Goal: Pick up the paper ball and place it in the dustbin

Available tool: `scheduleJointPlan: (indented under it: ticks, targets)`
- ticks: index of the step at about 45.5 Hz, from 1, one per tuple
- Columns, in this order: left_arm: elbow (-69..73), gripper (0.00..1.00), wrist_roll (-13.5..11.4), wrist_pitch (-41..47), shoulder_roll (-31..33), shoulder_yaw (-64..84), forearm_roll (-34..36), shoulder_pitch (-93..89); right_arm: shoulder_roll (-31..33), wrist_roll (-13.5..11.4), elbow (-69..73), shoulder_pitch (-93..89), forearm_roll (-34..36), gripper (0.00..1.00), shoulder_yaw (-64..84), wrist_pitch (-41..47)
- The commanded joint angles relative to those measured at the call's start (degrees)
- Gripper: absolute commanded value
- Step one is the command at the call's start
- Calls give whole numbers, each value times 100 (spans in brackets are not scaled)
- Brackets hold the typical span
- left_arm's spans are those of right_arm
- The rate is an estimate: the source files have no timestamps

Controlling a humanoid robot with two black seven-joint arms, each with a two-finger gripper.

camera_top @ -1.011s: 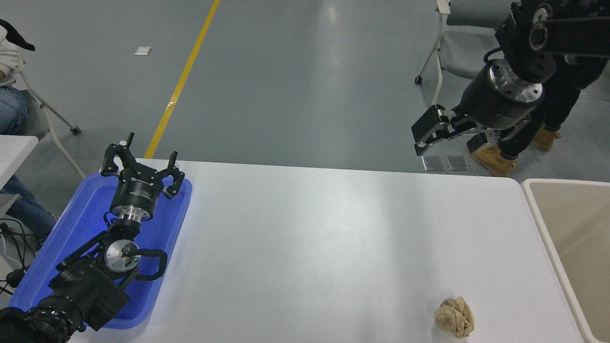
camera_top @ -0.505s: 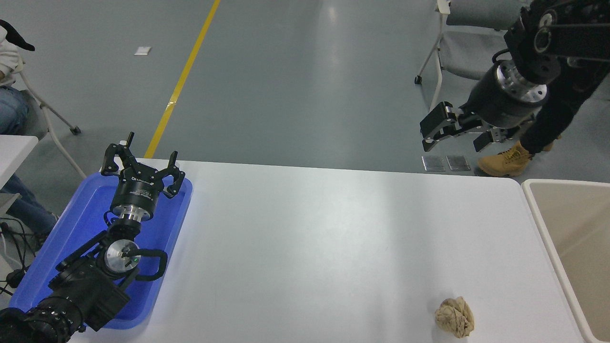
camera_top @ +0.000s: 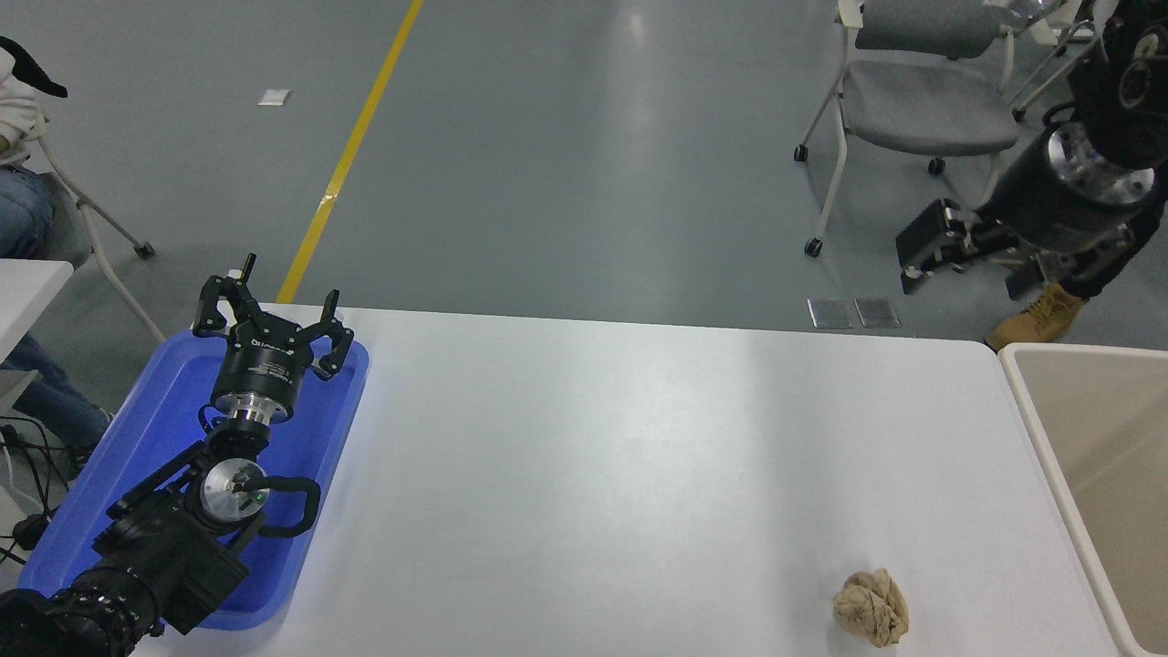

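Observation:
The tan-brown crumpled paper ball lies on the white table near its front right corner. The beige dustbin with a cream rim stands just off the table's right edge; only its left part shows. My right gripper is open and empty, raised high at the upper right, beyond the table's far edge and far from the ball. My left gripper is open and empty, parked over the blue tray at the lower left.
A grey wheeled chair stands on the floor beyond the table at the upper right. A person's tan boot shows by the dustbin's far corner. Another seated person and a chair are at the far left edge.
My right gripper has swung to the right and slightly away, still open. The person standing behind it has shifted right, uncovering the grey chair. The ball and left arm have not moved.

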State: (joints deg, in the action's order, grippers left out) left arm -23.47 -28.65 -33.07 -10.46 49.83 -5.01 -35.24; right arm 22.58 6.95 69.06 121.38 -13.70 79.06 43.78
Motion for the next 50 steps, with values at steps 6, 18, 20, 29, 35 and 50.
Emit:
scheduleJointPlan:
  ticks: [6,18,20,29,35,50]
  targets:
    - [0,100,0,3,0,0,0,0,211,-1,591,-1011,-116,100,-109,-1090]
    - [0,100,0,3,0,0,0,0,264,-1,600,-2004,-125,100,-628,-1785]
    - [0,100,0,3,0,0,0,0,264,8,591,-2180,-133,100,-707,-1864]
    - [0,100,0,3,0,0,0,0,229,34,591,-2769,-361,100,-1032,-2128]
    - [0,100,0,3,0,0,0,0,238,43,591,-2910,-529,100,-1191,-2128]
    - [0,100,0,3,0,0,0,0,264,52,529,-3542,-740,100,-1560,-2338]
